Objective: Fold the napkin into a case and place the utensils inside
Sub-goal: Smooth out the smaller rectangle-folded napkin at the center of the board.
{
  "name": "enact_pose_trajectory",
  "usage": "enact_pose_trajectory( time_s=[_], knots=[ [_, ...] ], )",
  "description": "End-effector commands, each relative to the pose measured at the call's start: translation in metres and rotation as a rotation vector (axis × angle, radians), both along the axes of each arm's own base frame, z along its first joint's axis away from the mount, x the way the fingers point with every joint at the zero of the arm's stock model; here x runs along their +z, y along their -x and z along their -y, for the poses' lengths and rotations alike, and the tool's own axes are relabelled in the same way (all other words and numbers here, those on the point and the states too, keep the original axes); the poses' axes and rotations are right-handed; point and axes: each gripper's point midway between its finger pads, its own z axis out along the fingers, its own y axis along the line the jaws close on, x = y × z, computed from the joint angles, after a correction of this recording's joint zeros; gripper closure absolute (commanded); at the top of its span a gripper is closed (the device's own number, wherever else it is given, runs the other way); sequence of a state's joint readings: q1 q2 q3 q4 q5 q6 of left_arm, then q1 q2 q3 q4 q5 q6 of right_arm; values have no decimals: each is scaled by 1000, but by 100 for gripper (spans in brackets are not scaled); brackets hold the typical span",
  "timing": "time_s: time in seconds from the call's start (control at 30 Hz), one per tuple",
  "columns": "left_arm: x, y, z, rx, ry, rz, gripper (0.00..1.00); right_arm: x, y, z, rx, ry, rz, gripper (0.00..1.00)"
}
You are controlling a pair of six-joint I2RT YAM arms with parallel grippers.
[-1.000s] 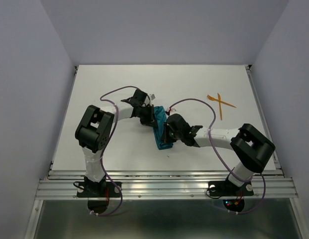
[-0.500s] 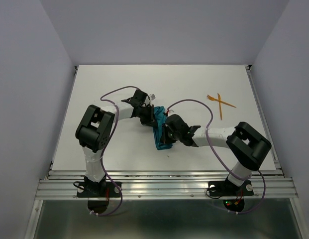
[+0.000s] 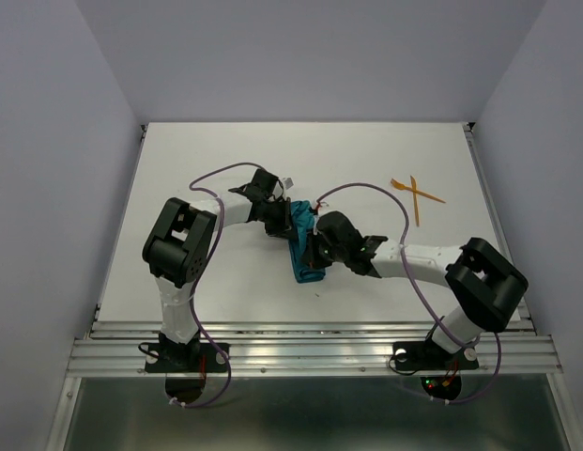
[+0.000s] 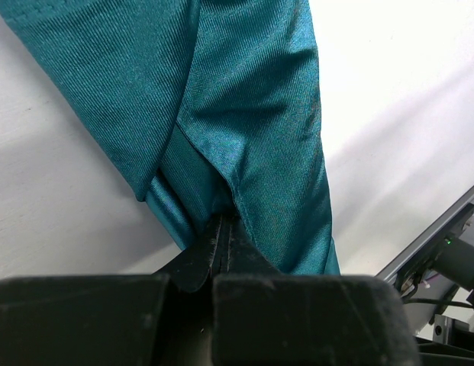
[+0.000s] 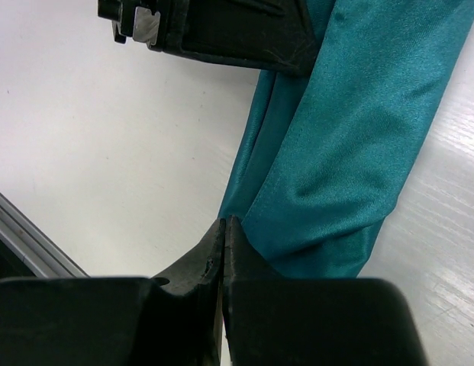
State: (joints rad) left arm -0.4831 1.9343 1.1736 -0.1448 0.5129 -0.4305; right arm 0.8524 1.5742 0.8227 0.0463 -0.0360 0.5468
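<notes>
The teal napkin [image 3: 301, 248] lies folded into a narrow strip at the middle of the table, running near to far. My left gripper [image 3: 283, 224] is at the middle of its left side, and in the left wrist view it is shut [image 4: 224, 223] on a fold of the cloth [image 4: 244, 99]. My right gripper [image 3: 313, 254] is at the strip's near right side. In the right wrist view it is shut [image 5: 225, 226] on the edge of the cloth [image 5: 351, 137]. The two orange utensils [image 3: 416, 194] lie crossed at the far right, away from both grippers.
Purple cables loop over both arms above the table. The table's metal front rail [image 3: 310, 349] runs along the near edge. Grey walls close in the left, right and far sides. Part of the left gripper's body [image 5: 221, 30] shows in the right wrist view.
The right arm's elbow has swung out to the right and nearer the front edge. Its gripper stays at the napkin. The left arm and the utensils have not moved.
</notes>
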Motion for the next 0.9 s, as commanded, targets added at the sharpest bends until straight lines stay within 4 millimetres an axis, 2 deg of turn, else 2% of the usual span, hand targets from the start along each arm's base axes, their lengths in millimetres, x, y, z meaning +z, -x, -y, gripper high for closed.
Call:
enact_pose_trajectory(
  time_s=[0.0, 0.1, 0.23, 0.4, 0.6, 0.7, 0.87],
  knots=[
    [-2, -3, 2, -14, -10, 20, 100, -8, 9, -12, 66, -29, -26, 99],
    [-3, -3, 2, -14, -11, 17, 100, -32, 14, -9, 77, 10, -69, 99],
    [-4, -3, 2, -11, -10, 12, 100, -48, 13, -2, 62, 50, -71, 99],
    [-5, -2, 2, -15, -9, 12, 100, -27, 3, -4, 54, 46, -17, 99],
    [-4, -2, 2, -17, -8, 14, 100, 18, -11, 5, -28, 5, 87, 99],
    [-4, -1, 2, -17, -8, 12, 100, 24, -8, 7, -21, 2, 90, 99],
    [-6, -2, 2, -19, -8, 10, 100, 7, 7, -1, 51, -14, 21, 99]
  ],
)
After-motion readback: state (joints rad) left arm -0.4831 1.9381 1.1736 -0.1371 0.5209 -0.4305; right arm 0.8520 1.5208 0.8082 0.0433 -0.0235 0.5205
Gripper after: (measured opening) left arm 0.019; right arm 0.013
